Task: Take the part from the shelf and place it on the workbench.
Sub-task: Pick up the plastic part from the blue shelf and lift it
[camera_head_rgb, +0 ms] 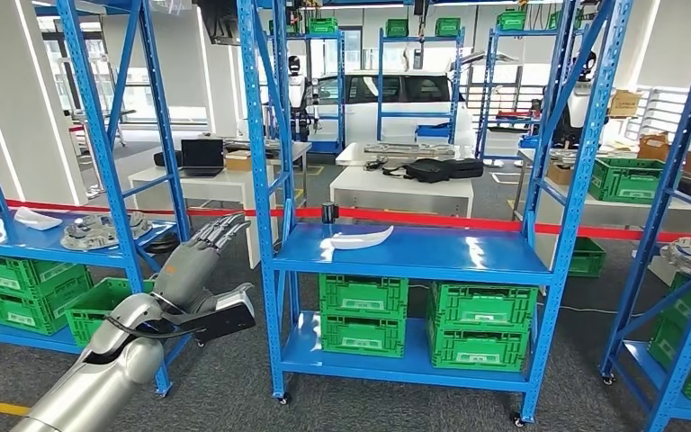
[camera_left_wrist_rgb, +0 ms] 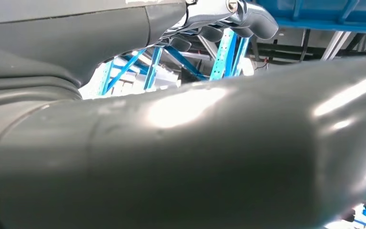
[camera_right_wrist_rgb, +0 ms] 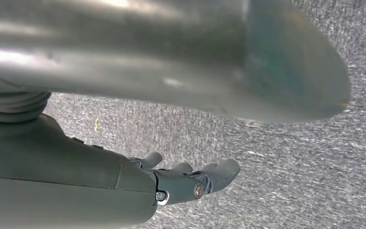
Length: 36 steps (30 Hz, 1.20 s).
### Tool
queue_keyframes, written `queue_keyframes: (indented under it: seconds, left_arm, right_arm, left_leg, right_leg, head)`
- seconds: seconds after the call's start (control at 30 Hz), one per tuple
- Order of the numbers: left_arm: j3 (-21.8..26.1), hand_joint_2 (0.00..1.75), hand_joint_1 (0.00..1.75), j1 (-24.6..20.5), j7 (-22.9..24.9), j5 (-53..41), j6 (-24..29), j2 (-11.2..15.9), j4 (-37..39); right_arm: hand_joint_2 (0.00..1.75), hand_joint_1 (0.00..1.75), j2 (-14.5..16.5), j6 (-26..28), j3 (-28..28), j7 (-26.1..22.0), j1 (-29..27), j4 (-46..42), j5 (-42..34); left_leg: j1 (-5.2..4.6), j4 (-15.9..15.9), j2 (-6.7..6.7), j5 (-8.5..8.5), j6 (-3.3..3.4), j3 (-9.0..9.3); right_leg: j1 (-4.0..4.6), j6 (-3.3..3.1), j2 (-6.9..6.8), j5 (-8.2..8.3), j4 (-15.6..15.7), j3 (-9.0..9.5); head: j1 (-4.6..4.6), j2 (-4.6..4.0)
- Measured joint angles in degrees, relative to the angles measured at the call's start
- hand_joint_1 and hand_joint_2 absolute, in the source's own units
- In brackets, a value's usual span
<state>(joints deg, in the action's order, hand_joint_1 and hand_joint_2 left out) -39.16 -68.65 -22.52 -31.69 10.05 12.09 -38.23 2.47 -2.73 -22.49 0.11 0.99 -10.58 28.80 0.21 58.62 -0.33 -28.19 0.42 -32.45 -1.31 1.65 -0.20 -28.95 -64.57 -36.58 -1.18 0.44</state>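
The blue shelf rack [camera_head_rgb: 414, 252] stands straight ahead in the head view and is the largest thing that matters here. Its middle deck is the carrying surface, and on the lower deck stand green crates [camera_head_rgb: 418, 319]. A second blue rack [camera_head_rgb: 54, 236] stands to the left with more crates and some grey parts on its deck. Beyond a red barrier tape [camera_head_rgb: 414, 216] there are white tables and a white car; which surface serves as the workbench I cannot tell.

The left arm [camera_head_rgb: 99, 378] rises from the lower left corner of the head view, silver and angled up toward the rack. I judge this to be the reach, not yet at the deck.

The left hand [camera_head_rgb: 200, 265] hangs in the open aisle between the two racks, fingers spread and extended, holding nothing. It is well apart from the part and at about the deck's height. The spread fingers look like preparation for a grasp from the front edge.

The right hand [camera_right_wrist_rgb: 186, 183], in the right wrist view, points down at grey carpet [camera_right_wrist_rgb: 290, 191] with fingers loosely curled and nothing in them. It seems parked at the robot's side, out of the way.

The part [camera_head_rgb: 357, 238], a white curved shell, lies flat on the middle deck, toward its left half and around the middle of its depth, untouched. A small dark cylinder [camera_head_rgb: 329, 213] stands just behind it near the rear edge.
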Motion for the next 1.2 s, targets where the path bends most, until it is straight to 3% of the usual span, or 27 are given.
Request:
queue_keyframes:
  seconds: [0.07,0.17,0.23,0.33,0.37,0.4,0.43,0.5,0.57,0.63,0.73,0.77,0.83,0.9,0.93,1.0,1.03,1.1,1.2]
  left_arm:
    - [-0.04,0.00,0.00,-0.08,0.18,-0.01,0.07,-0.18,-0.10]
    - [-0.29,0.00,0.00,-0.15,0.42,-0.02,0.32,-0.45,-0.07]
    - [-0.54,0.00,0.00,-0.33,0.56,-0.02,0.60,-0.39,0.03]
    - [-0.90,0.00,0.00,-0.40,0.41,-0.03,0.75,-0.25,0.37]
    - [-1.01,0.00,0.00,-0.26,0.37,-0.06,0.75,-0.26,0.49]
    - [-1.13,0.00,0.00,-0.12,0.36,-0.10,0.80,-0.36,0.59]
    - [-1.27,0.00,0.00,-0.05,0.44,-0.16,0.89,-0.54,0.66]
    - [-1.56,0.00,0.00,-0.08,0.76,-0.41,1.09,-1.00,0.71]
    - [-1.79,0.00,0.00,-0.25,1.15,-0.80,1.16,-1.47,0.72]
    - [-1.96,0.00,0.00,-0.36,1.35,-1.10,1.16,-1.94,0.73]
    - [-2.17,0.00,0.00,-0.49,1.34,-1.25,1.16,-2.72,0.66]
    - [-2.22,0.00,0.00,-0.56,1.31,-1.32,1.16,-3.08,0.64]
    - [-2.36,0.00,0.00,-0.46,1.21,-1.84,1.19,-4.09,0.70]
    - [-2.53,0.00,0.00,0.14,1.19,-2.76,1.53,-5.27,0.83]
    - [-2.61,0.00,0.00,0.43,1.24,-3.22,1.89,-5.78,0.93]
    - [-2.76,0.00,0.00,0.74,1.33,-3.99,2.66,-6.56,1.19]
    - [-2.83,0.00,0.00,0.77,1.35,-4.20,2.92,-6.82,1.35]
    - [-2.92,0.00,0.00,0.80,1.30,-4.41,3.07,-7.11,1.60]
    - [-2.97,0.00,0.00,0.84,1.05,-4.99,2.84,-7.28,1.69]
  right_arm:
    - [0.00,0.00,0.07,0.01,-0.01,0.01,0.03,0.07,-0.01]
    - [0.00,0.00,0.14,0.02,-0.04,-0.05,0.10,0.13,0.01]
    - [0.00,0.00,0.17,0.01,-0.04,-0.16,0.19,0.13,0.08]
    - [0.00,0.00,0.18,-0.04,-0.08,-0.16,0.18,0.14,0.16]
    - [0.00,0.00,0.19,-0.09,-0.12,-0.14,0.17,0.15,0.14]
    - [0.00,0.00,0.20,-0.16,-0.20,-0.13,0.16,0.15,0.09]
    - [0.00,0.00,0.22,-0.22,-0.28,-0.11,0.18,0.15,0.04]
    - [0.00,0.00,0.33,-0.27,-0.53,-0.11,0.24,0.15,-0.04]
    - [0.00,0.00,0.57,-0.28,-0.81,-0.07,0.37,0.15,-0.10]
    - [0.00,0.00,0.74,-0.31,-1.02,0.01,0.41,0.16,-0.15]
    - [0.00,0.00,0.82,-0.34,-1.19,-0.01,0.40,0.17,-0.44]
    - [0.00,0.00,0.85,-0.34,-1.28,-0.04,0.44,0.17,-0.68]
    - [0.00,0.00,0.90,-0.28,-1.69,-0.03,0.39,0.17,-1.29]
    - [0.00,0.00,0.91,-0.19,-2.26,0.10,0.21,0.17,-1.74]
    - [0.00,0.00,0.93,-0.11,-2.49,0.17,0.13,0.17,-1.85]
    - [0.00,0.00,0.98,0.10,-2.74,0.26,0.05,0.18,-1.88]
    - [0.00,0.00,1.07,0.21,-2.80,0.31,0.05,0.21,-1.88]
    - [0.00,0.00,1.24,0.34,-2.88,0.52,0.08,0.28,-1.84]
    - [0.00,0.00,1.46,0.44,-3.15,0.86,0.02,0.31,-1.82]
  left_leg:
    - [-0.04,0.60,-0.22,-0.43,-0.80,-0.33]
    - [-0.02,0.42,-0.36,-0.51,-1.81,-0.45]
    - [0.05,2.39,-0.22,-1.62,-2.41,-1.41]
    - [0.09,13.13,-0.08,-5.45,-2.89,-7.51]
    - [0.09,16.09,-0.07,-5.90,-2.86,-9.50]
    - [0.06,17.02,-0.07,-5.21,-2.68,-10.52]
    - [-0.02,15.62,-0.07,-3.41,-2.35,-10.34]
    - [-0.42,8.18,-0.02,1.31,-1.31,-7.37]
    - [-1.00,2.04,0.06,3.21,-0.39,-4.45]
    - [-1.24,0.19,0.00,2.70,0.03,-3.50]
    - [-0.80,-0.99,-0.10,2.43,0.63,-1.96]
    - [-0.70,-1.22,-0.09,2.31,0.85,-1.43]
    - [-0.72,-1.26,-0.15,1.87,1.18,-0.97]
    - [-0.71,-1.19,-0.42,1.26,1.20,-0.54]
    - [-0.68,-1.12,-0.54,0.86,1.09,-0.19]
    - [-0.58,-0.82,-0.60,-0.17,0.67,0.65]
    - [-0.61,-0.62,-0.59,-0.68,0.37,0.95]
    - [-0.74,-0.47,-0.59,-1.43,-0.29,1.20]
    - [-0.74,0.58,-0.59,-1.63,-1.20,1.32]
  right_leg:
    - [-0.01,-0.29,0.16,1.18,4.23,1.71]
    - [0.20,-1.68,0.21,0.92,4.45,1.83]
    - [0.02,-2.49,0.23,0.90,4.63,2.09]
    - [0.04,-3.20,0.27,0.50,4.69,2.42]
    - [0.12,-3.31,0.27,0.31,4.69,2.58]
    - [0.21,-3.37,0.27,0.08,4.68,2.85]
    - [0.30,-3.37,0.26,-0.19,4.69,3.23]
    - [0.40,-3.28,0.25,-0.81,4.76,4.14]
    - [0.49,-2.85,0.24,-1.25,4.94,4.61]
    - [0.55,-2.18,0.20,-1.02,4.98,4.83]
    - [0.54,-1.46,0.21,-1.40,3.18,4.38]
    - [0.52,-1.27,0.24,-2.27,0.88,3.12]
    - [0.47,-0.86,0.28,-4.60,-5.74,-1.16]
    - [0.41,-0.56,0.28,-5.14,-9.65,-5.00]
    - [0.36,-0.45,0.28,-3.76,-8.72,-5.55]
    - [0.21,-0.29,0.25,1.42,-1.72,-3.89]
    - [0.23,-0.37,0.25,3.05,1.72,-2.86]
    - [0.38,-1.02,0.25,3.96,5.09,-1.66]
    - [0.38,-2.36,0.29,3.45,5.20,-0.61]
  head:
    - [0.03,0.00]
    - [0.11,0.00]
    - [0.15,0.00]
    - [0.26,0.00]
    - [0.27,0.00]
    - [0.28,0.00]
    - [0.29,0.00]
    - [0.30,0.00]
    - [0.31,0.00]
    - [0.35,0.01]
    - [0.33,0.01]
    - [0.31,0.01]
    - [0.25,0.00]
    - [0.20,0.00]
    - [0.17,0.00]
    - [0.12,0.00]
    - [0.10,-0.01]
    - [0.14,-0.02]
    - [0.25,0.02]
